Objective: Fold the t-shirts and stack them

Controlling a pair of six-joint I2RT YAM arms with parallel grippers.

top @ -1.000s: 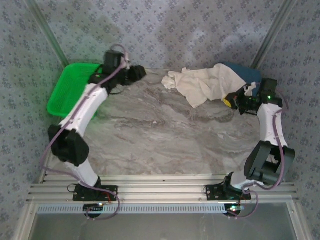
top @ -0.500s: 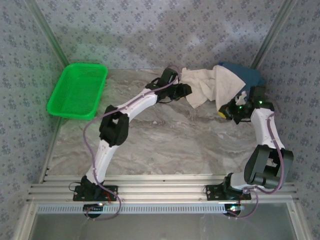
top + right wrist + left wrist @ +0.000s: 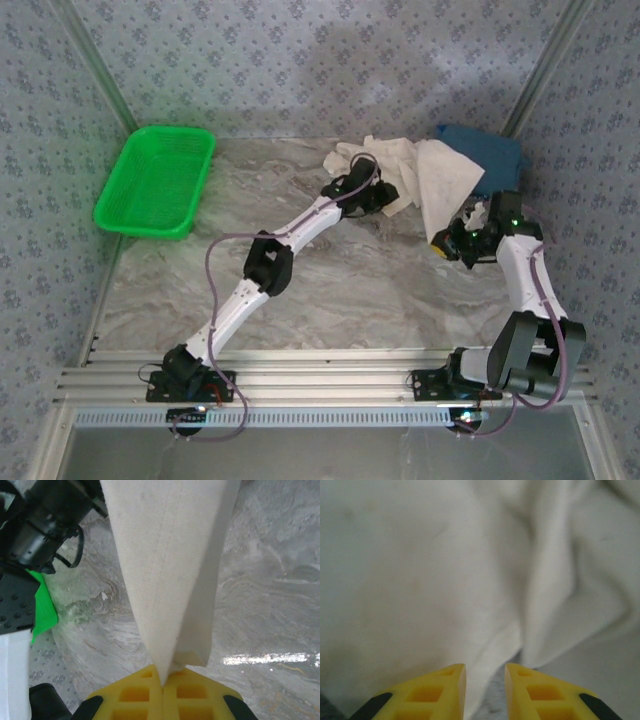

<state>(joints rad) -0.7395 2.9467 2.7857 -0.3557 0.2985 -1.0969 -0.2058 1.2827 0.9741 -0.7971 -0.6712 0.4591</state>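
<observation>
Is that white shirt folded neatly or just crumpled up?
Crumpled, not folded: the cream-white t-shirt lies bunched in loose wrinkles, one edge pinched by the right gripper.

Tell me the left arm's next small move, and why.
Probably ease the left gripper forward a little and close it on the cream t-shirt. Its jaws stand slightly apart with the cloth's folded edge just ahead of them, while the right gripper is shut on a hem of the same shirt, so a second hold would let both arms spread it.
</observation>
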